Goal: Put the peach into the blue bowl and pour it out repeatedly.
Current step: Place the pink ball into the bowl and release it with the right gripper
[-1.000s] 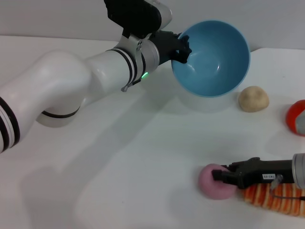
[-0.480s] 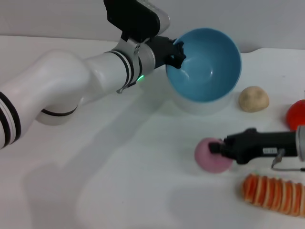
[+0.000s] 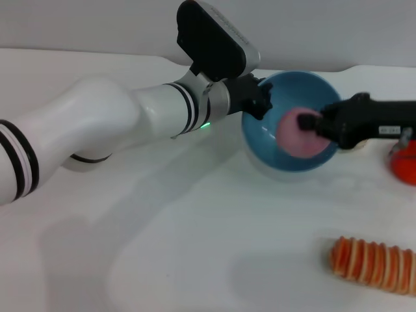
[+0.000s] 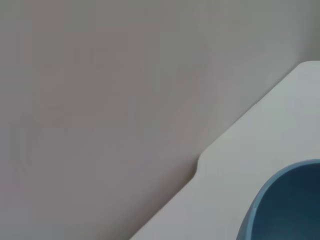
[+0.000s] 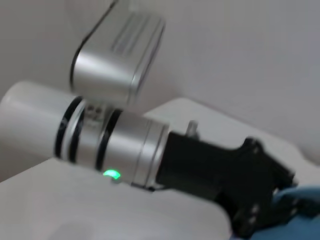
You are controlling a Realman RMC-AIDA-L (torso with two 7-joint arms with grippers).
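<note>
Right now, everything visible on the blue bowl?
The light blue, smooth, round plastic bowl looks deep, with a plain rim. It is tilted, its opening turned toward the camera. The left gripper grips its rim on the left side. The right gripper holds the round pink peach at its opening.

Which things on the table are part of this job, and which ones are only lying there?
Part of the job:
- peach, held by the right hand over the bowl's opening
- blue bowl, gripped at its rim by the left hand

Only lying there:
- orange ridged item, near front edge
- red round fruit, at the right edge, partly cut off
</note>
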